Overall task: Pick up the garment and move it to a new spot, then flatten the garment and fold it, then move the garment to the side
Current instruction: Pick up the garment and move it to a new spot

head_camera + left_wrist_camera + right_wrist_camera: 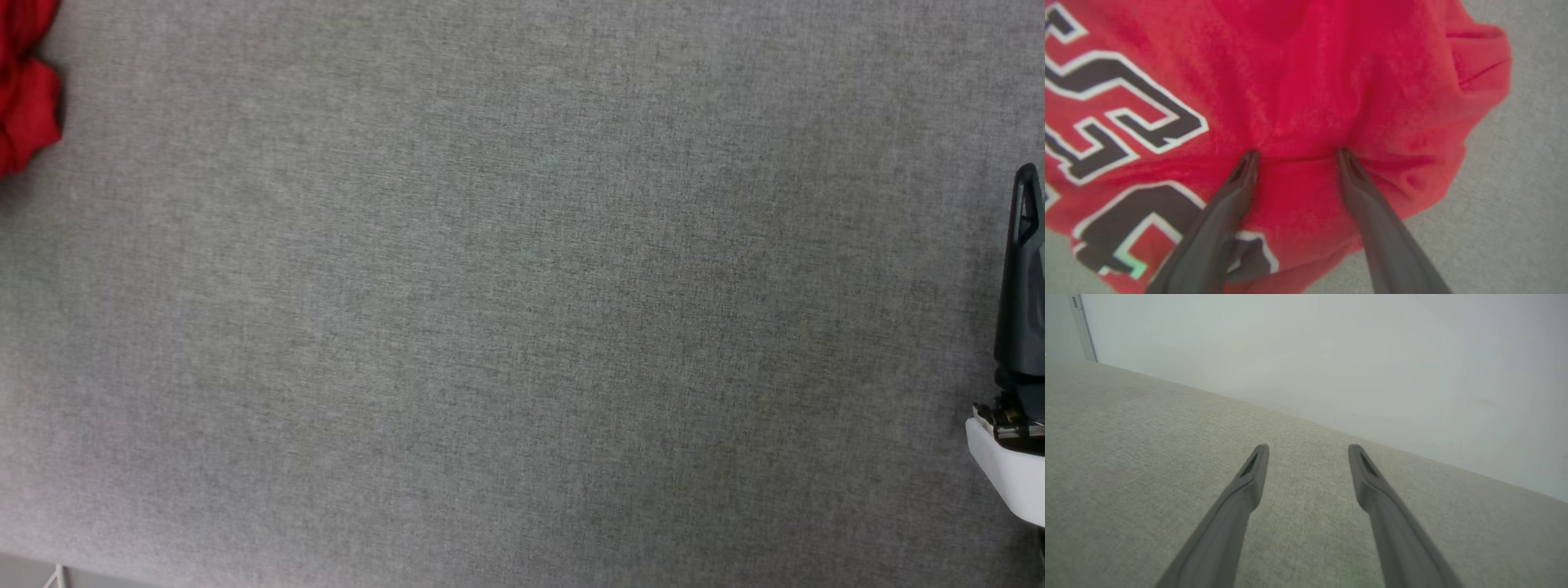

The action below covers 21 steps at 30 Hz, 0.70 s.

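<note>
1. The left gripper (1296,157) stands wide open, both fingertips pressed onto the red jersey (1331,81), with a low ridge of cloth between them and nothing pinched yet
2. The jersey lies crumpled directly under and ahead of this gripper; its black, white-outlined numerals (1126,106) sit left of the fingers, and its bunched edge lies to their right, where the grey cloth surface (1515,183) begins
3. The right gripper (1308,451) is spread wide and empty over bare grey surface, a pale wall (1372,355) beyond its tips; the jersey is well apart from it
4. The jersey looks soft, light and limp, so it will likely sag and bunch once lifted; the printed patches are probably stiffer
5. The plain red ridge between the left fingertips seems the best hold, though closing there may gather several layers
</note>
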Tool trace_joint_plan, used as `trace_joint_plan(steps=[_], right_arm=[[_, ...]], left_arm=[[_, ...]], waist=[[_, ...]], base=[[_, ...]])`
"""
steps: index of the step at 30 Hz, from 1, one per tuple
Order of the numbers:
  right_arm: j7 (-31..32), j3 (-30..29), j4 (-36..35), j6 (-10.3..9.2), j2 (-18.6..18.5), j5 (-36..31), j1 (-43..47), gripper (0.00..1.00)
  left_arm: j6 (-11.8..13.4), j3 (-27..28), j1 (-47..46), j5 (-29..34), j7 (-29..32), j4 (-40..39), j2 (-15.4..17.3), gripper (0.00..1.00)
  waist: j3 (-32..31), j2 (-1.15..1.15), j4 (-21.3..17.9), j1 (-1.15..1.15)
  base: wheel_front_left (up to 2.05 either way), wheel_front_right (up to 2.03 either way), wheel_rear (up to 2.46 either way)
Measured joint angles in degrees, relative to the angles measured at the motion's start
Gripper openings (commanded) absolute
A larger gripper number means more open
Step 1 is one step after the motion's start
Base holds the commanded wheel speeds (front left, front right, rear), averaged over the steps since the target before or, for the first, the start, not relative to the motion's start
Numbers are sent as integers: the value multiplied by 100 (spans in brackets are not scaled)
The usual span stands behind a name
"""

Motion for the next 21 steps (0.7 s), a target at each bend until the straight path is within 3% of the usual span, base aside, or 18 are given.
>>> trace_joint_plan(steps=[7, 8, 9, 16, 21], right_arm=[[0, 79, 4, 0, -27, -52, -8, 100], [0, 82, 16, 0, -31, -52, -10, 100], [1, 86, 26, 0, -31, -52, -22, 100], [1, 123, 174, 0, 1, -25, -68, 100], [1, 207, 435, 0, 97, 40, -66, 100]], left_arm=[[3, -339, 123, -219, -52, 119, -8, 100], [8, -410, 124, -213, -89, 108, 9, 40], [8, -497, 130, -185, -141, 86, 24, 0], [4, -927, 141, -118, -638, -75, 147, 0], [1, -1169, 111, -120, -940, -332, 476, 0]], waist=[[74, 0, -107, -1], [57, 0, -115, -1], [35, 0, -120, -1], [-252, 0, -89, -1], [-642, 0, -74, -1]], base=[[0, 0, 0], [0, 0, 0], [0, 0, 0], [0, 0, 0], [0, 0, 0]])
